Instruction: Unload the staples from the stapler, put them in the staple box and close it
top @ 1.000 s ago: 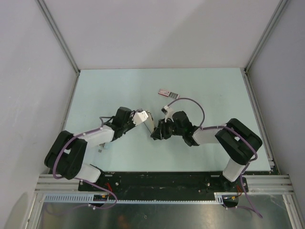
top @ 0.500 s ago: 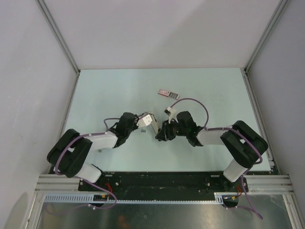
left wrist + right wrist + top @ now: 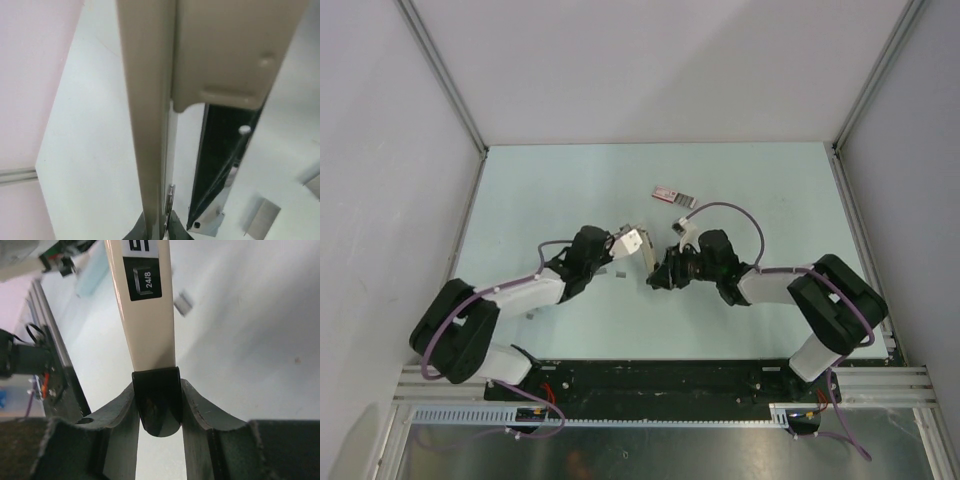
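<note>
The stapler is a cream body point(image 3: 147, 315) with a "24/8" label and a black end, held in the air between both grippers point(image 3: 642, 258). My left gripper point(image 3: 159, 232) is shut on the thin edge of the cream top arm point(image 3: 150, 125). That arm is swung apart from the black base with its metal channel point(image 3: 220, 165). My right gripper point(image 3: 157, 412) is shut on the stapler's black end point(image 3: 156, 395). In the top view the left gripper point(image 3: 623, 248) and right gripper point(image 3: 660, 272) meet at mid-table.
A small pinkish-red and white oblong thing with a grey end point(image 3: 675, 196) lies on the table beyond the grippers. A small grey piece point(image 3: 620, 270) lies under the left wrist; it also shows in the right wrist view point(image 3: 183, 303). Walls enclose three sides.
Both grippers, still holding the stapler, have shifted slightly right and away from the bases. The left forearm has stretched out further.
</note>
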